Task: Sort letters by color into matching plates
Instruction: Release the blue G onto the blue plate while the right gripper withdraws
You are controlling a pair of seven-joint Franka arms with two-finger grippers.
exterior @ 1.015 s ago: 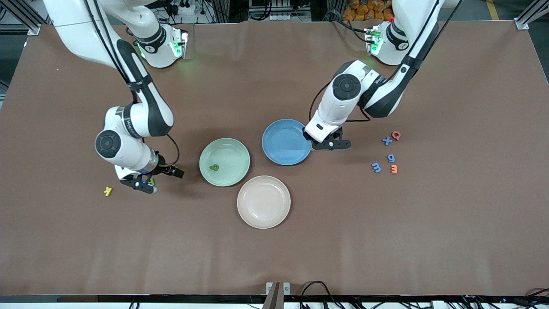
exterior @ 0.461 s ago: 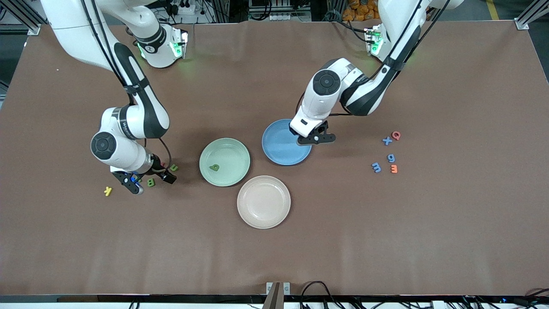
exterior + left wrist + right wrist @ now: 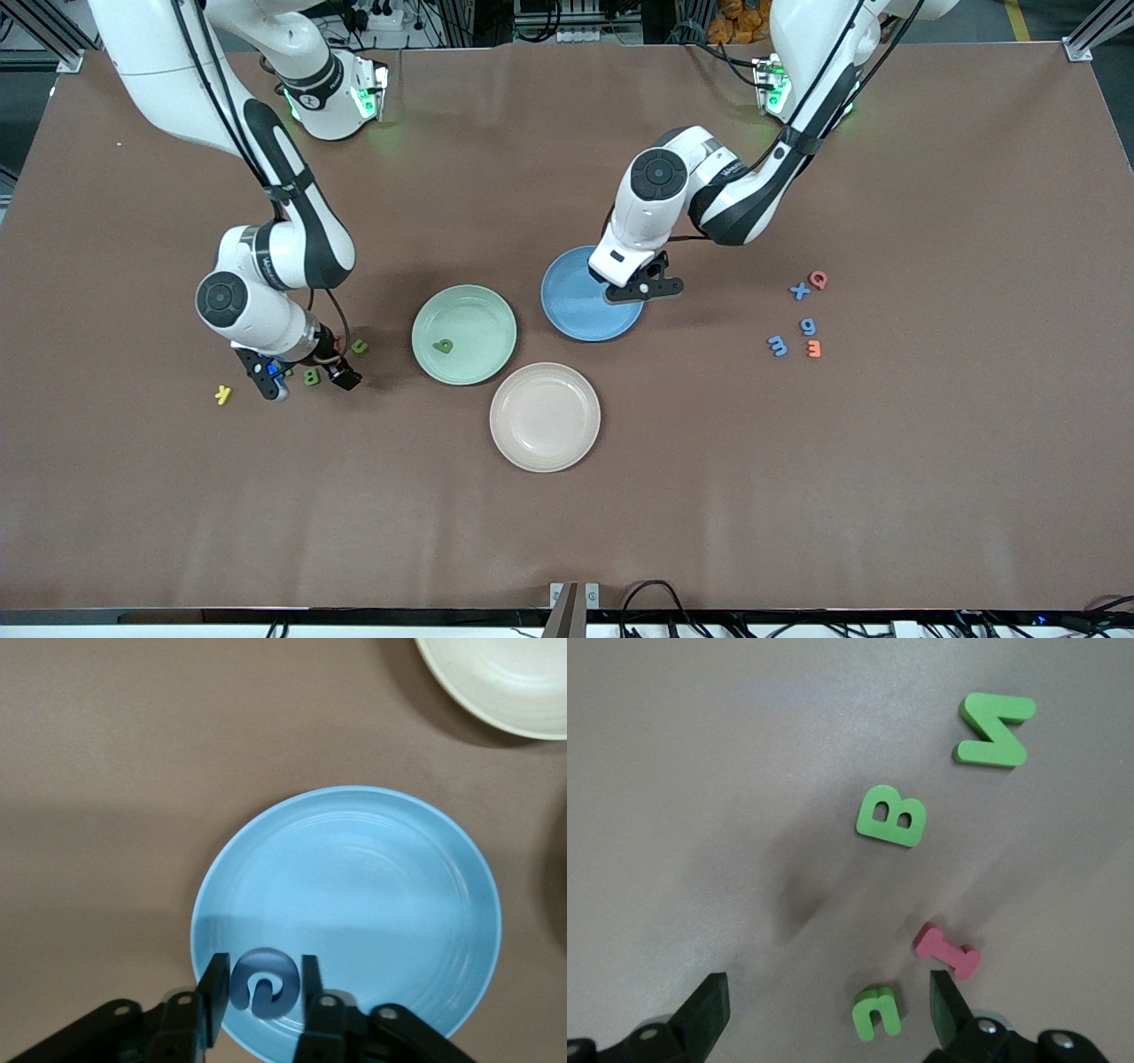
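Currently pinching a curled blue letter in the narrowed left gripper, low over the blue plate, just inside its rim at about three o'clock in the front view. Could lose the piece over the edge if let go this close to the rim: light foam, likely to bounce or roll onto the table. Safer farther in toward the plate's centre.

Meanwhile hovering with the right gripper spread wide, holding nothing, over a loose cluster at about nine o'clock of the green plate: a green B, a green N, a smaller green piece and a pink I. Could catch the pink I together with the small green piece, since the green one lies between the open fingers and the pink one at the tip of a finger, almost touching. Could also scatter the neighbours on the way down.

Already in the green plate: one green letter.
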